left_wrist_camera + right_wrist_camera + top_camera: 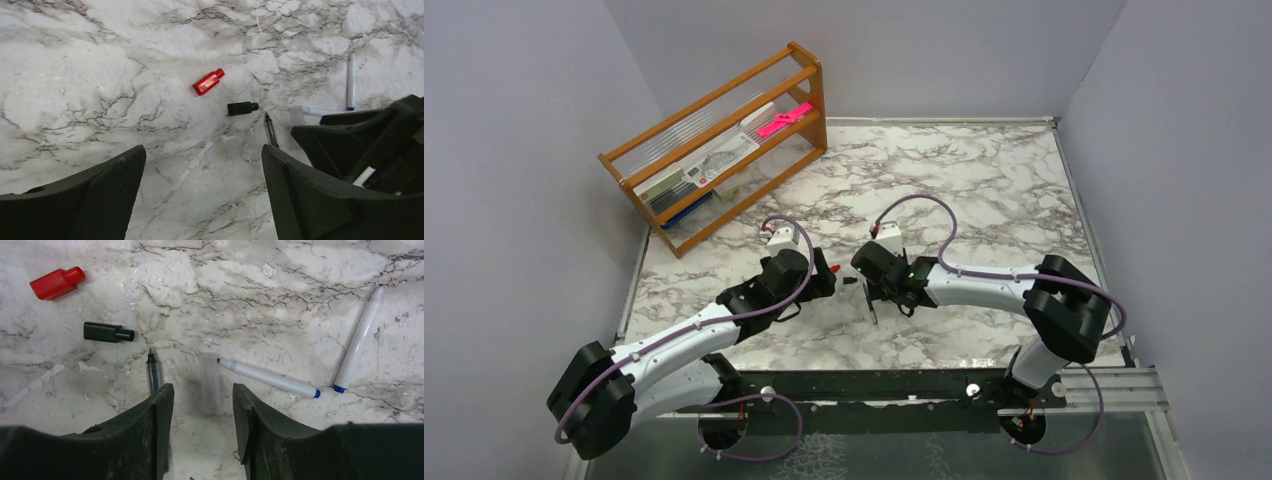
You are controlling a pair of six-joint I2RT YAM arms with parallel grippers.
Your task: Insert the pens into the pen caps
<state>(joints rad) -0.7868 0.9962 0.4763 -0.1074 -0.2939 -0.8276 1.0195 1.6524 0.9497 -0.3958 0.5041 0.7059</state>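
Pens [270,378]: three in the right wrist view, all flat on the marble table [300,280]. Dark pen [153,372] at 9 o'clock of the clear cap [210,382], nib bare, barrel passing under one fingertip. White pen with blue end [280,381] at 3 o'clock of that cap, dark nib just beside it. Second white pen [359,340] farther out toward 2 o'clock, tilted, well apart from the caps.

Pen caps [108,332]: clear cap lying between the fingertips of the right gripper [202,392], touching neither. Black cap [115,333] toward 10 o'clock of it. Red cap [57,283] beyond the black one in the same direction, apart from it.

Right gripper: fingers apart, clamped on nothing, low over the table. Left gripper [200,160]: fingers spread wide, empty, with red cap and black cap ahead at 12 to 1 o'clock.

From above: grippers nose to nose near table centre, left one at 9 o'clock of the right. Wooden rack [724,140] at 11 o'clock by the far corner, pink object [784,118] on it.
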